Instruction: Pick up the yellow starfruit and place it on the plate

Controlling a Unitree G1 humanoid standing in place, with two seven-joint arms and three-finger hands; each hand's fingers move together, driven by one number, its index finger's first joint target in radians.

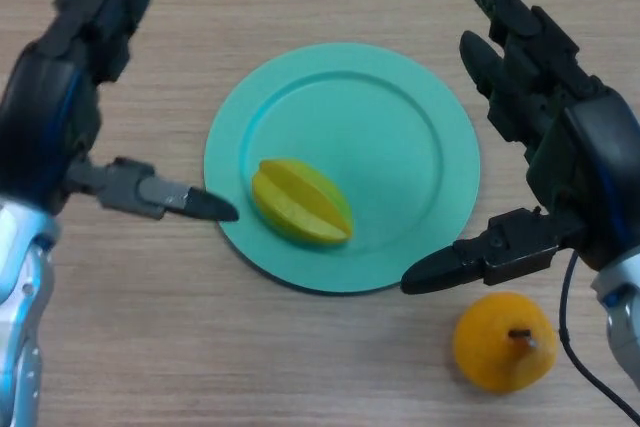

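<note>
A yellow starfruit [301, 202] lies on the lower left part of a round teal plate [400, 127], in the middle of the head view. My left hand [60, 97] hovers at the plate's left, open, its thumb tip close to the plate rim beside the starfruit. My right hand [560, 137] hovers over the plate's right edge, open, fingers stretched upward and thumb reaching over the rim at the lower right. Neither hand touches the starfruit.
An orange fruit with a dark stem [503, 342] sits on the wooden table [200, 347] below the right hand, just off the plate's lower right.
</note>
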